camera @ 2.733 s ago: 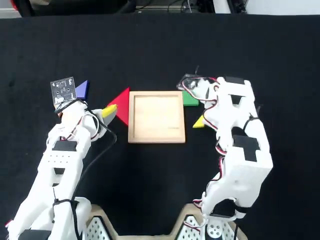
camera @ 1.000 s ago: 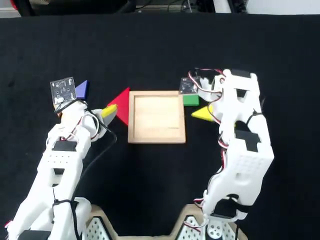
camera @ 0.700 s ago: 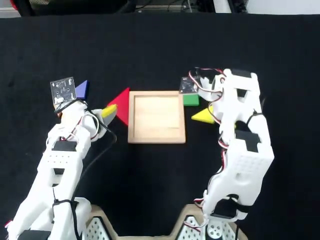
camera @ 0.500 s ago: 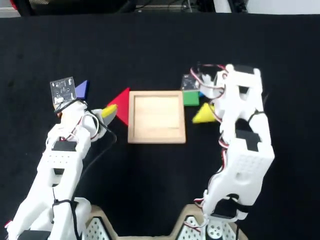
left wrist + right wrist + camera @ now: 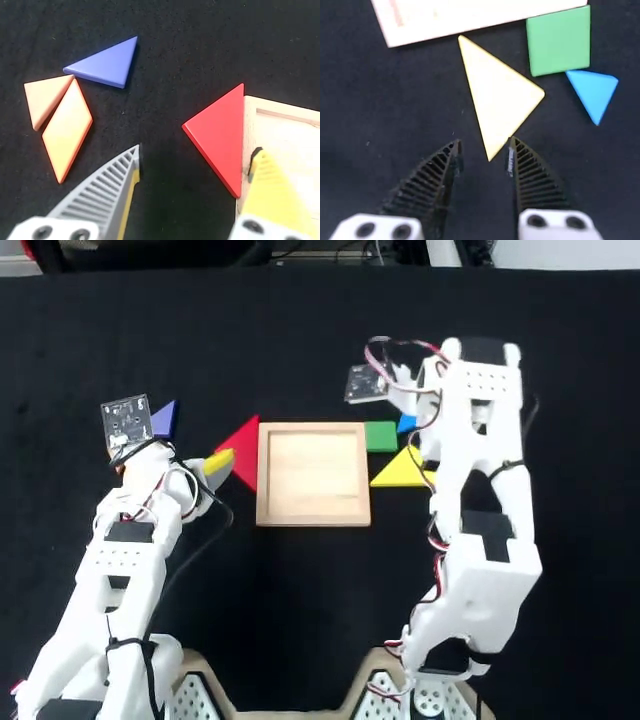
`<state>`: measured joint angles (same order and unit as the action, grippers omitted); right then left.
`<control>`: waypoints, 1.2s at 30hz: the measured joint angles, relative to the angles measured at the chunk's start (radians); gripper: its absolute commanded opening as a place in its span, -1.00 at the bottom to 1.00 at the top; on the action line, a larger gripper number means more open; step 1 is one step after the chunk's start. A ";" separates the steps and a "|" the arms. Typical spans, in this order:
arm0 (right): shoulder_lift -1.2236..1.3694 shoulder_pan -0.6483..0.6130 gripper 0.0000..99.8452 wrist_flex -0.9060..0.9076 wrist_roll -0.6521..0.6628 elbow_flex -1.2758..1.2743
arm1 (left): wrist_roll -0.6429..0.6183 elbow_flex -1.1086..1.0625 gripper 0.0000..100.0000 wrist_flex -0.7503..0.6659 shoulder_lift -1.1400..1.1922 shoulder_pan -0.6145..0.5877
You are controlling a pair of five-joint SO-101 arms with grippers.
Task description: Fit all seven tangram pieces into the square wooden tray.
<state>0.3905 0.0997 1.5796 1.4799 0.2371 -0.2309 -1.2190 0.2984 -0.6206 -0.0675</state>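
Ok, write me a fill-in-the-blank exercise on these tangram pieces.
The triangle touching the wooden tray is ___.
The square piece is ___.
The small triangle beside the square piece is ___.
The right gripper, at a corner of the yellow triangle, is ___.
Missing words: red; green; blue; partly open.

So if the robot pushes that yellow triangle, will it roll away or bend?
Probably neither. The yellow triangle lies flat on the black table, so it should slide, not roll. It looks like stiff painted wood, so it likely won't bend. Its low edges may be hard to pinch.
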 measured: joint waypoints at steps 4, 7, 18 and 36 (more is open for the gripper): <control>0.035 -0.006 -0.23 -0.048 -0.005 -0.078 | 0.000 0.000 -0.32 0.000 0.000 0.000; 0.052 -0.003 -0.22 -0.060 0.015 -0.081 | 0.000 0.000 -0.32 0.000 0.000 0.000; 0.198 -0.005 -0.27 -0.140 0.078 -0.084 | 0.000 0.000 -0.32 0.000 0.000 0.000; 0.206 -0.040 -0.27 -0.157 0.078 -0.083 | 0.000 0.000 -0.32 0.000 0.000 0.000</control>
<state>0.5961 0.0598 1.4231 1.5581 0.1542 -0.2309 -1.2190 0.2984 -0.6206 -0.0675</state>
